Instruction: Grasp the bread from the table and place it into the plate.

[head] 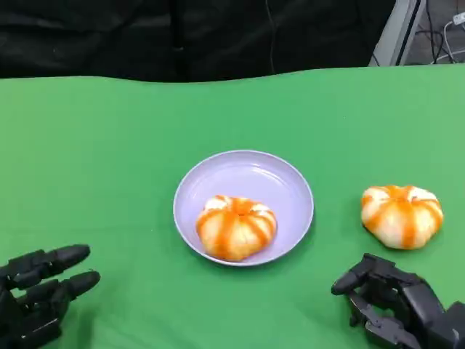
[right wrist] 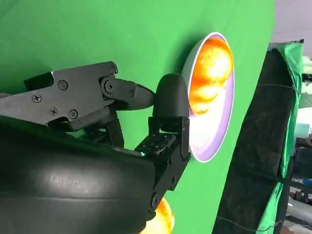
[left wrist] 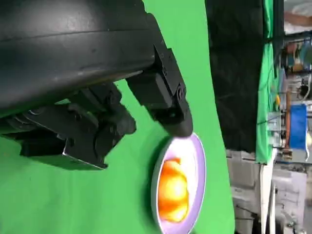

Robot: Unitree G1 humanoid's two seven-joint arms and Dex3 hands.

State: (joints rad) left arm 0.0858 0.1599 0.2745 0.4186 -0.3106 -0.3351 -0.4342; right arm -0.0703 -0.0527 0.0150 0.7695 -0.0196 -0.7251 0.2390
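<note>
A round bread roll with orange stripes [head: 236, 226] lies in the pale lilac plate [head: 251, 169] at the table's middle; it also shows in the plate in the left wrist view [left wrist: 173, 191] and the right wrist view [right wrist: 210, 66]. A second striped bread [head: 402, 214] sits on the green cloth to the right of the plate. My right hand [head: 396, 304] rests low just in front of that bread, holding nothing, its fingers closed. My left hand [head: 40, 293] lies at the near left, fingers spread and empty, well apart from the plate.
The green tablecloth [head: 109, 160] covers the whole table, and a dark backdrop hangs behind its far edge. A metal stand and cables are at the back right corner. In the left wrist view, shelves and clutter stand beyond the table.
</note>
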